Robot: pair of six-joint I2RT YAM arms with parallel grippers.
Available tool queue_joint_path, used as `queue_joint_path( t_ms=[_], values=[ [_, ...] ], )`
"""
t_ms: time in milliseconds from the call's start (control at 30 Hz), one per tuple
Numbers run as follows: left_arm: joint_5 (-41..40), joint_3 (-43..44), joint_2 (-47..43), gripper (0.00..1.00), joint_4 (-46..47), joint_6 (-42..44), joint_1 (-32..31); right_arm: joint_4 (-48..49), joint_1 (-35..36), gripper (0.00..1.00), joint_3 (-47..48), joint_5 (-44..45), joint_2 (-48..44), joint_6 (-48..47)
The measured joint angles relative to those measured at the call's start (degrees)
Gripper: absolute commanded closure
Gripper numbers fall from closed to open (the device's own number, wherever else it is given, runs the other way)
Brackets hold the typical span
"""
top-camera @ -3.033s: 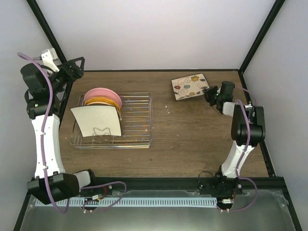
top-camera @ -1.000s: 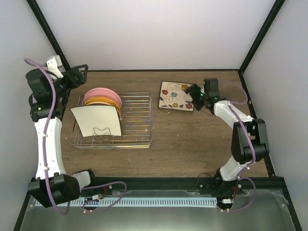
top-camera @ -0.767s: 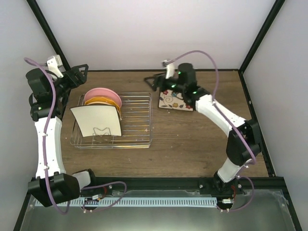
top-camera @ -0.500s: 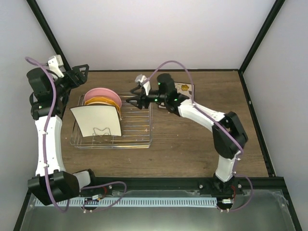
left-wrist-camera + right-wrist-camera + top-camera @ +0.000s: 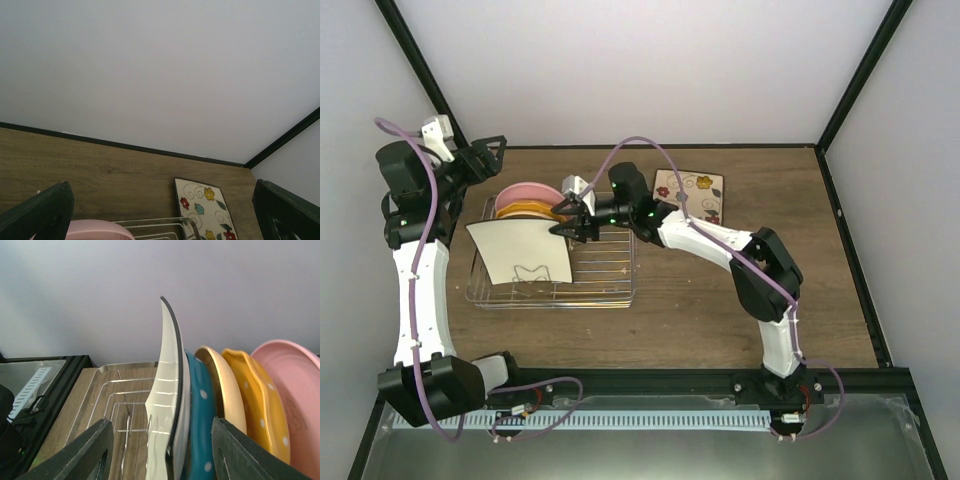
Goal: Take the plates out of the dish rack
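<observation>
The dish rack [image 5: 605, 262] holds a square cream plate [image 5: 520, 252], white back showing, with round plates behind it: teal dotted [image 5: 201, 410], orange [image 5: 223, 390], orange dotted [image 5: 256, 395] and pink [image 5: 527, 190]. A second square plate [image 5: 690, 190] lies floral face up on the table at the back. My right gripper [image 5: 558, 221] is open at the right edge of the racked plates; in the right wrist view [image 5: 162, 450] its jaws straddle the edges of the square plate [image 5: 170, 400] and the teal one without touching. My left gripper [image 5: 492, 150] is open and empty, raised behind the rack's left end.
The rack's right half is bare wire [image 5: 120, 410]. A black frame post [image 5: 430, 90] runs up beside the left arm, another [image 5: 855, 90] at the back right. The left wrist view shows the floral plate [image 5: 205, 210], the rack's rim [image 5: 160, 222] and the back wall.
My right gripper set the floral plate down on the table at the back, let go, and swung left to the racked plates' edges. The left arm barely moved.
</observation>
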Motion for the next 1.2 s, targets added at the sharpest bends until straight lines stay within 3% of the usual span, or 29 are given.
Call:
queue_joint_path(
  t_ms=[333, 567, 1200],
  values=[
    [-0.96, 0.04, 0.0, 0.0, -2.89, 3.91, 0.0, 1.2, 2.23, 0.64, 2.67, 1.03, 6.1, -0.15],
    [-4.26, 0.15, -0.85, 0.0, -8.94, 11.67, 0.0, 2.27, 2.27, 0.98, 2.67, 2.99, 7.87, 0.9],
    [-5.2, -1.55, -3.63, 0.0, -10.64, 13.57, 0.0, 5.38, 2.14, 0.99, -1.64, 8.28, 4.22, 2.12]
  ],
)
